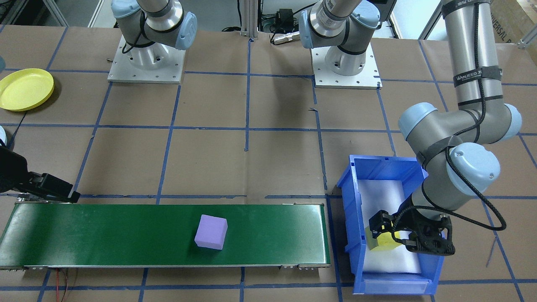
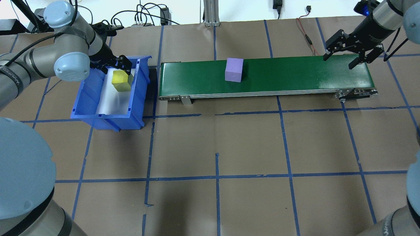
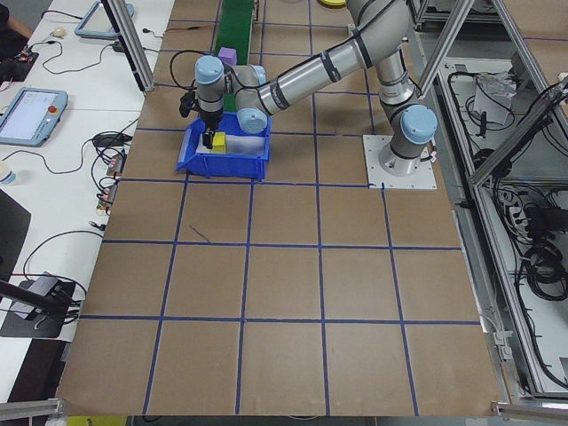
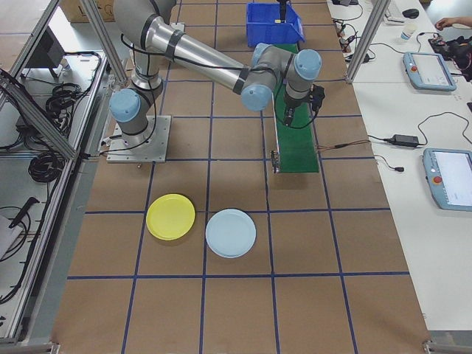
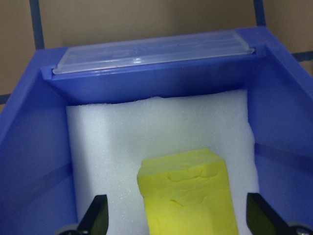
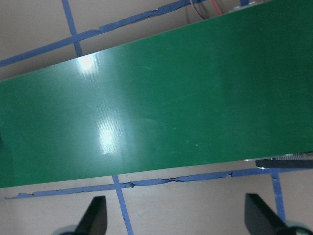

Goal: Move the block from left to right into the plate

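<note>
Your left hand (image 5: 176,223) is open wide, straddling the yellow block (image 5: 188,193) in the blue bin (image 5: 151,78) at the desk's left end; right hand (image 2: 352,54) waits open over the conveyor's (image 2: 295,73) right end, yellow plate (image 1: 25,89) farther right.

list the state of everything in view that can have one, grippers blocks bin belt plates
left gripper: open, in the bin over the yellow block
right gripper: open, empty, above the belt's end
yellow block: in the bin, on white foam, not gripped
purple block: upright on the belt
blue bin: open-topped, foam-lined
green belt: carries only the purple block
yellow plate: empty
pale blue plate: empty
</note>
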### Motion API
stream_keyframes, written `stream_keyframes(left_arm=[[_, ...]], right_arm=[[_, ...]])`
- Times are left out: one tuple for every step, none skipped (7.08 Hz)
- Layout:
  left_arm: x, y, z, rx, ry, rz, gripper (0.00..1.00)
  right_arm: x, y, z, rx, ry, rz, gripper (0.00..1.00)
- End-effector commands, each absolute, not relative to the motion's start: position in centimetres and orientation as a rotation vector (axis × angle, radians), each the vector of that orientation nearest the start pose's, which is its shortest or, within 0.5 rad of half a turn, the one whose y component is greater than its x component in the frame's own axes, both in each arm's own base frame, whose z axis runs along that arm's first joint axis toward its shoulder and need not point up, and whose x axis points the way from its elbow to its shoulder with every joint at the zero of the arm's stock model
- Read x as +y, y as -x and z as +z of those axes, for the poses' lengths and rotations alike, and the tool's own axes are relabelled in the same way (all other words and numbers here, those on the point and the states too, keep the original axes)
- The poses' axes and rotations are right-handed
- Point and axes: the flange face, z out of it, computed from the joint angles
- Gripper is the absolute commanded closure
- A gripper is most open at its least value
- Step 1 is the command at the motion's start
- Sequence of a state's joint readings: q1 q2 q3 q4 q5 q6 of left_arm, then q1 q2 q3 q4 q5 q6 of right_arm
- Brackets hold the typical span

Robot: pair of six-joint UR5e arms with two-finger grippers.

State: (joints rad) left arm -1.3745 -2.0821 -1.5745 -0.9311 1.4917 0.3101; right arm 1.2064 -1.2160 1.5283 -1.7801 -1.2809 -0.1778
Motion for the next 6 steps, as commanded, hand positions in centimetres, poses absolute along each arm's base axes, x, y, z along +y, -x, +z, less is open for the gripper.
stream_keyframes(left_arm=[[-67.7,1.2,23.8,3.207,-0.166,-0.196,0.0],[-67.7,1.3,23.5,3.216,-0.172,-0.193,0.03],[-68.1,1.2,23.0,3.215,-0.188,-0.186,0.05],[-68.1,1.2,22.8,3.215,-0.193,-0.186,0.11],[-68.0,1.0,22.8,3.21,-0.21,-0.185,0.37],[-68.0,1.1,22.8,3.205,-0.244,-0.186,0.64]], right_arm=[[-63.7,7.2,30.4,2.718,-0.154,-0.064,0.0],[-64.4,6.9,29.1,2.665,-0.115,-0.073,0.0],[-64.8,6.9,28.4,2.649,-0.098,-0.071,0.0],[-65.1,6.6,28.2,2.588,-0.051,-0.109,0.0],[-65.3,7.2,27.9,2.577,-0.044,-0.138,0.0],[-65.0,9.3,27.7,2.575,-0.069,-0.151,0.0]])
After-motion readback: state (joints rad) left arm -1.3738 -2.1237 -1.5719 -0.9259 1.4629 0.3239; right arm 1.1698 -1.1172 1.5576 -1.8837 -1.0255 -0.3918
